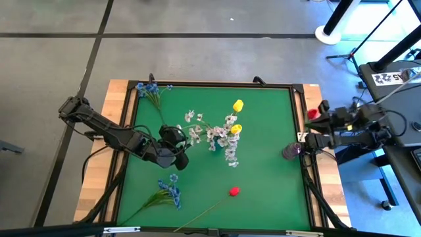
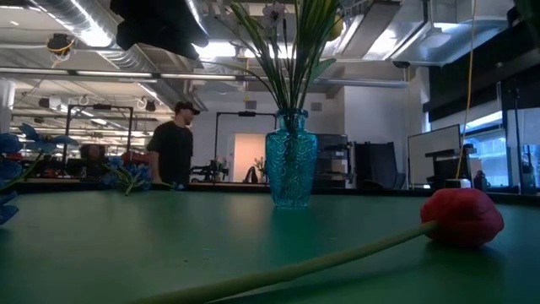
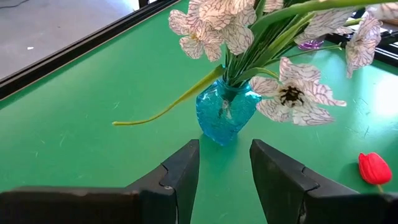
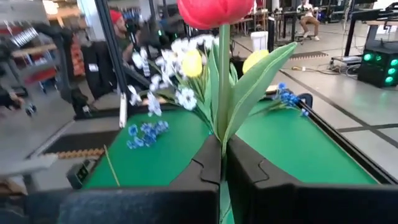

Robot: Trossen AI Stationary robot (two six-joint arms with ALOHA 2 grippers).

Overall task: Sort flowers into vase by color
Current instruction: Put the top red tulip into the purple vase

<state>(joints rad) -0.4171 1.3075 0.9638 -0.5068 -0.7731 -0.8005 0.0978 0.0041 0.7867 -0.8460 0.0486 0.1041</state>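
At counter's right edge — right pincer [image 4: 221, 180] clamped on red tulip [image 4: 212, 11] stem; left pincer [image 3: 224, 177] parted, empty, facing blue vase [image 3: 226, 115].

The left arm reaches in from the left edge of the tabletop [image 1: 263, 171], bent at the elbow, its forearm angled toward the centre. Its left hand [image 1: 176, 146] sits well above the left-centre of the green surface, and its two dark fingers [image 3: 177, 177] stand apart with a clear gap between them. The right arm stretches along the right edge, held above the rim. Its right hand [image 1: 309, 128] has its fingers [image 4: 205, 165] pressed together on the green stem of a red tulip [image 4: 211, 11], which stands upright.
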